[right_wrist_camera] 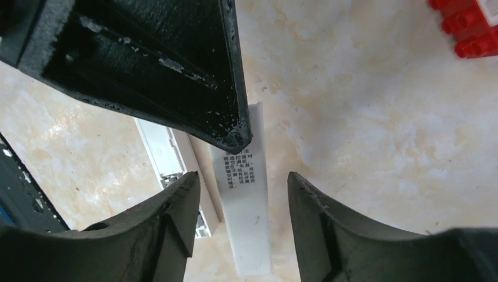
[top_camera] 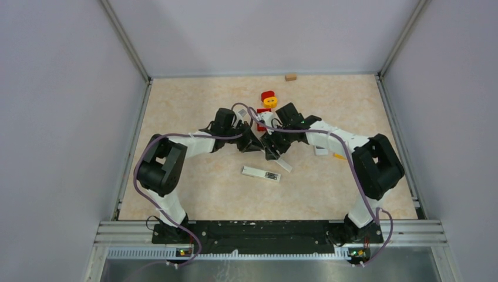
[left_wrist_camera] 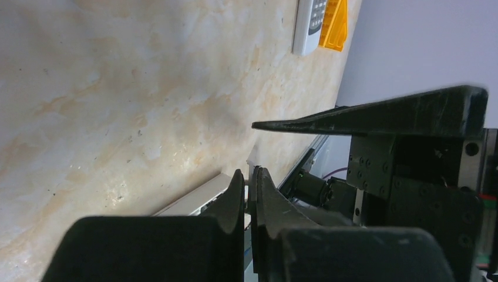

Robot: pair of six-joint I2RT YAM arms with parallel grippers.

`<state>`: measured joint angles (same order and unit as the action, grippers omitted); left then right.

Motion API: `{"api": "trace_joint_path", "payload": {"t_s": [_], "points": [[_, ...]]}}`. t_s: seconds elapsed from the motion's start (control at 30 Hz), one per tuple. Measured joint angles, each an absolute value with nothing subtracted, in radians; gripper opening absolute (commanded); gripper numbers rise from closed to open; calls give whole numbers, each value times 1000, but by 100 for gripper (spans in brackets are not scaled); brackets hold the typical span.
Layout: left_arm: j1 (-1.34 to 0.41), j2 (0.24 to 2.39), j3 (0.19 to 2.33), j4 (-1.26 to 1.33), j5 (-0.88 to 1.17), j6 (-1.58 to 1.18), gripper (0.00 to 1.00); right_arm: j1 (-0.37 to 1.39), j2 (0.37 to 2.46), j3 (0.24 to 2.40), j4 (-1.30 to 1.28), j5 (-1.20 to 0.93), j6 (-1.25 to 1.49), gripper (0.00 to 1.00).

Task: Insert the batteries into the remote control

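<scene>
A white remote control (top_camera: 261, 173) lies flat on the table; its open end (right_wrist_camera: 170, 158) shows in the right wrist view. A thin white battery cover (right_wrist_camera: 249, 235) with printed text slants above it. My left gripper (left_wrist_camera: 249, 171) is shut, with a white sliver between its pads. Its black fingertip (right_wrist_camera: 235, 132) sits on the cover's upper end. My right gripper (right_wrist_camera: 242, 176) is open, its fingers on either side of the cover without touching it. From above, both grippers (top_camera: 251, 143) (top_camera: 275, 151) meet just behind the remote. The batteries are out of view.
A second white remote (top_camera: 321, 151) with an orange piece (top_camera: 339, 156) lies under the right forearm. Red and yellow toy parts (top_camera: 268, 100) sit behind the grippers, and a tan block (top_camera: 290, 77) rests at the back wall. Red bricks (right_wrist_camera: 470, 29) are nearby.
</scene>
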<state>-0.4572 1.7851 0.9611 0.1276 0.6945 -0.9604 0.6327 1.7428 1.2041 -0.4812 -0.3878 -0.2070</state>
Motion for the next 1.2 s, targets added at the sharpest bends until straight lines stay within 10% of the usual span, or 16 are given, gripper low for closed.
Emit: {"api": "trace_joint_path", "payload": {"t_s": [0.2, 0.67, 1.2], "points": [[-443, 1729, 960, 105, 699, -940, 0, 624, 1612, 1144, -457, -389, -105, 83], [-342, 1443, 946, 167, 722, -1063, 0, 467, 1029, 542, 228, -295, 920, 78], [-303, 1352, 907, 302, 774, -1240, 0, 466, 1067, 505, 630, -381, 1265, 0]]}}
